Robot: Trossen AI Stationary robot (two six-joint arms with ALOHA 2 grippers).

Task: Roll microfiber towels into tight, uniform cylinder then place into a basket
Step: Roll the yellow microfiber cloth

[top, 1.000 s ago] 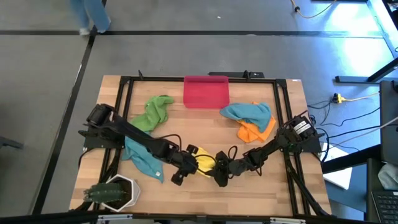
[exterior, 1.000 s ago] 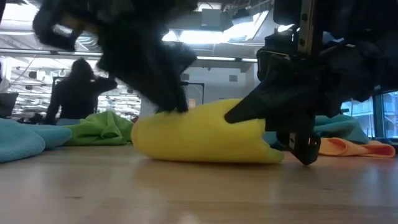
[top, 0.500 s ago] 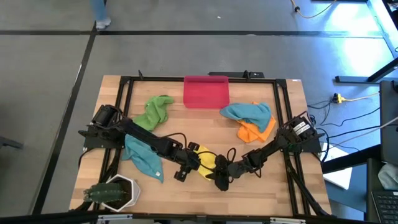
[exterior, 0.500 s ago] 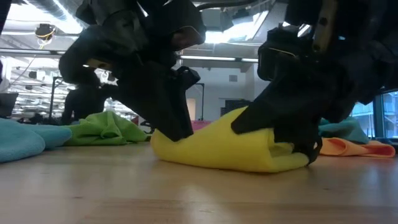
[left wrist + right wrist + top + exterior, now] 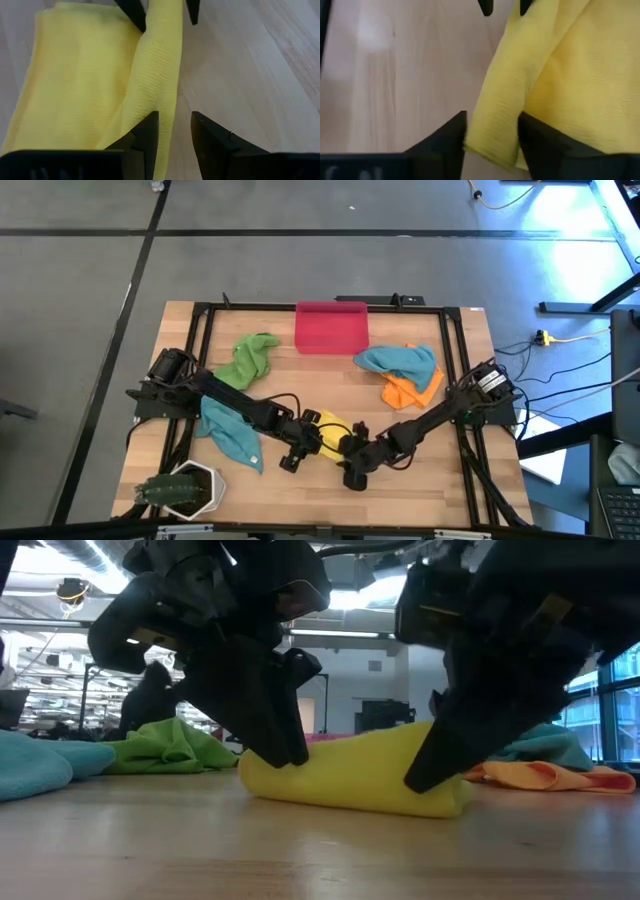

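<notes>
The yellow microfiber towel (image 5: pixel 330 438) lies partly rolled near the table's front middle, its roll (image 5: pixel 350 775) resting on the wood. My left gripper (image 5: pixel 297 452) stands part open at the roll's left end. My right gripper (image 5: pixel 352 470) stands open astride the roll's right end (image 5: pixel 495 95), a finger on each side. The basket (image 5: pixel 331 327) sits at the far middle. A green towel (image 5: pixel 248 360), a teal towel (image 5: pixel 228 430) and a teal towel over an orange one (image 5: pixel 405 375) lie loose on the table. My left gripper has the rolled edge (image 5: pixel 167 100) of the yellow towel loose between its two fingers, at the roll's left end. The fingers slant down from the table's left and lie along the roll. The fold holds several layers and rests on the table. Whether my right gripper's fingers touch the roll, I cannot tell.
A white hexagonal pot with a plant (image 5: pixel 182 490) stands at the near left corner. A black frame (image 5: pixel 200 340) runs around the table's edges. Bare wood lies in front of the roll and between it and the basket.
My right gripper has turned about its wrist over the roll's right end. The yellow towel, a wide hump with a flat flap at its right a second ago, now lies as a narrower, more even roll. It stays on the table.
</notes>
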